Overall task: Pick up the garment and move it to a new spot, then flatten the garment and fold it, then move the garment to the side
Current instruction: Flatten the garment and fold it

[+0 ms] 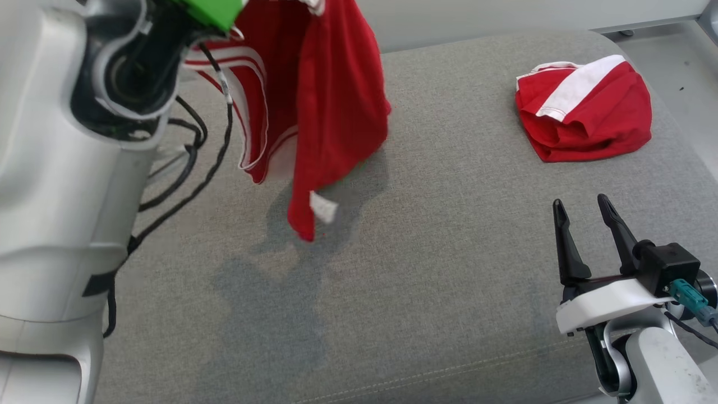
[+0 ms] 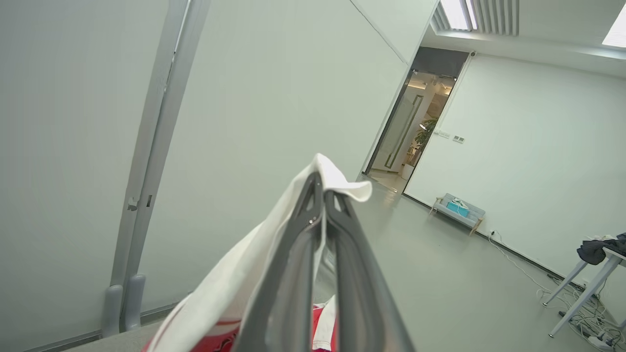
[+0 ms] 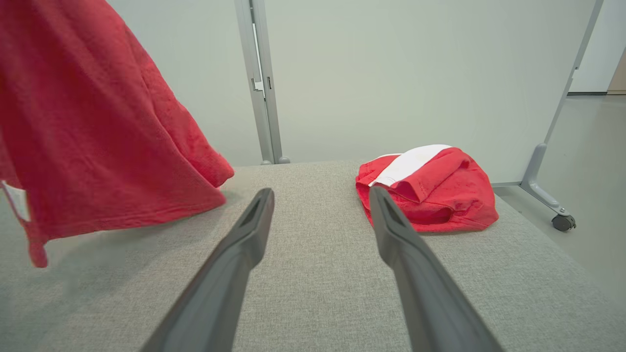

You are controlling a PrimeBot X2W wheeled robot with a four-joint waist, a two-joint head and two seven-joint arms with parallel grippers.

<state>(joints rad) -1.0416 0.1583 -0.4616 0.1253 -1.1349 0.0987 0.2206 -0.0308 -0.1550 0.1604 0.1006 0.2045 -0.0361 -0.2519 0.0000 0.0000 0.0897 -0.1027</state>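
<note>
Head looks down on the cushion [image 1: 449, 269]; right wrist skims it low; left wrist faces the wall [image 2: 254, 98].

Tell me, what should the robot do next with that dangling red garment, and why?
Probably lower the left arm, laying the red garment on the grey cushion: it hangs bunched from the shut left jaws, and the right jaws stand open.

1. The cushion [image 1: 449, 252] lies below the right pincer [image 1: 580, 200].
2. A folded red cloth [image 1: 583, 112] lies ahead of this pincer, apart from it.
3. A white panel [image 3: 391, 73] stands further ahead, beyond the cloth.
</note>
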